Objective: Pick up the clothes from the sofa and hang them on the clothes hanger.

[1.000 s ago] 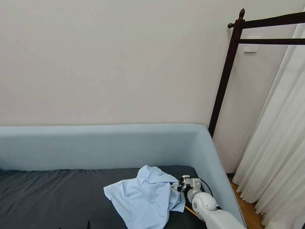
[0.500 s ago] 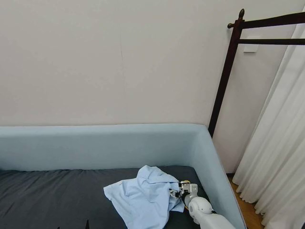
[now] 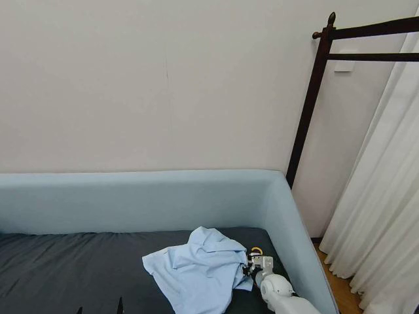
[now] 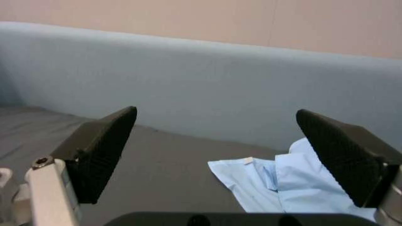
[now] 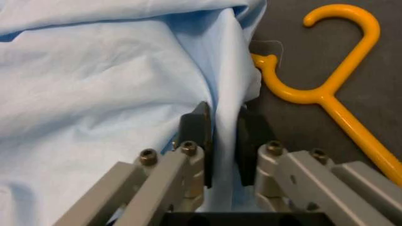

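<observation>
Sofa seat (image 3: 65, 268): right gripper (image 5: 224, 120) clamps the shirt (image 3: 196, 271) edge; left gripper (image 4: 215, 115) gapes apart.

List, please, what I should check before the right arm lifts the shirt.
1. Right end effector shut on a fold of the shirt: ok.
2. Hanger free of the shirt: cannot tell; it lies beside the fingers and one end runs under the cloth.
3. Left end effector open and apart from the shirt: ok.
4. Rack bars bare, as far as they show: ok.
5. Shirt off the sofa: not ok; it lies crumpled on the seat.
</observation>
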You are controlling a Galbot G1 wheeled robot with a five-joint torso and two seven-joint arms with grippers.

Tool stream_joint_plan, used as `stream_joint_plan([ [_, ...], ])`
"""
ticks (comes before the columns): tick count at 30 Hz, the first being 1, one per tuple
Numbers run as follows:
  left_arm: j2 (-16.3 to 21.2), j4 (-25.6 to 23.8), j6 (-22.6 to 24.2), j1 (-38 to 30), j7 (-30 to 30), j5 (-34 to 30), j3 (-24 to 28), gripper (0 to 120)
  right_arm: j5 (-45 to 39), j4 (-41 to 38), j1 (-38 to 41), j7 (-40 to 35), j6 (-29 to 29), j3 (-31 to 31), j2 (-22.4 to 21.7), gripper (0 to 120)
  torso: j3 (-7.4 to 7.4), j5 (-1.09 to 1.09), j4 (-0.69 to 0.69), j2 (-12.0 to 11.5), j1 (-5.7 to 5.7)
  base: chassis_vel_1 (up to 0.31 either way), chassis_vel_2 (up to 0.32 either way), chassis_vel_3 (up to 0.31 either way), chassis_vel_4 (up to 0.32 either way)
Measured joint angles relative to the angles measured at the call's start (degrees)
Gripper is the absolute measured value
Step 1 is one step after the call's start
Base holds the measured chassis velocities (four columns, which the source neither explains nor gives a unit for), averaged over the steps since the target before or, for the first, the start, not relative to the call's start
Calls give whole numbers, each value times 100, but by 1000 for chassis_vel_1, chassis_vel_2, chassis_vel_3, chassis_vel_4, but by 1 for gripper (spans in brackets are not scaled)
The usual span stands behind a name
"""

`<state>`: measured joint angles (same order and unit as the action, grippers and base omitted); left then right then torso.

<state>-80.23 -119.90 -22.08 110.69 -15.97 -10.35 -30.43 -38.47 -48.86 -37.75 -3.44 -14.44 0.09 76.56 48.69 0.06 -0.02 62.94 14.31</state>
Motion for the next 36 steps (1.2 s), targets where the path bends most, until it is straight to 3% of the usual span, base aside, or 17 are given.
stream_joint_plan([
  [3,-9,16,-11,-5,-9,1,0,100,44,-59,-5,-52,45,-28,-28,1,0,0,0,0,0,0,0,0,0],
  [6,-17,33,-26,-20,-13,0,2,100,45,-239,-12,-133,73,-84,-106,0,0,0,0,0,0,0,0,0,0],
  [12,-38,96,-63,-101,-38,-18,20,100,-692,-1818,-99,-577,-350,-396,-585,0,0,0,-1,0,0,0,0,0,0],
  [18,-66,129,-68,-230,-55,-83,29,100,-902,-3172,124,-1015,-403,-758,-1002,0,0,0,0,0,0,0,0,0,0],
  [21,-83,137,-69,-308,-59,-160,32,100,-864,-3989,578,-1094,-311,-1095,-1318,0,0,1,1,0,0,0,0,0,0],
  [26,-87,130,-73,-383,-68,-262,6,100,-775,-4585,1585,-1023,-98,-1623,-1733,0,0,0,0,0,0,0,0,0,0],
  [31,-98,90,-79,-431,-76,-347,-30,100,-719,-4721,2738,-687,128,-2184,-1998,0,0,0,-1,0,0,0,0,0,0],
  [36,-161,59,-121,-449,-84,-384,-46,100,-794,-4391,3677,-438,357,-2820,-1862,0,0,0,0,0,0,0,0,0,0],
])
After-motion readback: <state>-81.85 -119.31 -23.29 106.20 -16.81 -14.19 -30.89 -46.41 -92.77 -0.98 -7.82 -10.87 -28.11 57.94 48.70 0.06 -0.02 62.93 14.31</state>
